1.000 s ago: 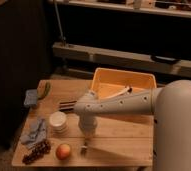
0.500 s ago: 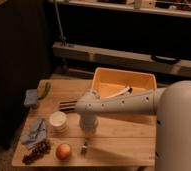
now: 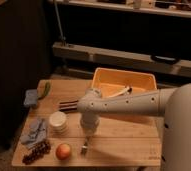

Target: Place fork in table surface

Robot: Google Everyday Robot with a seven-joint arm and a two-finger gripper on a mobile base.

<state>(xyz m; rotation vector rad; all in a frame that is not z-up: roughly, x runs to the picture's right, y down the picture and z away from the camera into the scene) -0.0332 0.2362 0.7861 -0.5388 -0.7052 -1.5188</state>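
I see my gripper (image 3: 87,136) low over the slatted, light-brown wooden table (image 3: 129,145), near its front edge. I cannot tell whether it is clenched or released. The slim silvery fork (image 3: 84,147) shows directly under it, just beside a round apple (image 3: 63,151). I cannot tell if the fork touches the wood. Open slats stretch to the fork's right, and the boxy yellow plastic bin (image 3: 114,80) stands behind the arm.

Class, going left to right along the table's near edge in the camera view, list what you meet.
grapes → apple → fork, with the gripper right over it, low above the table surface.
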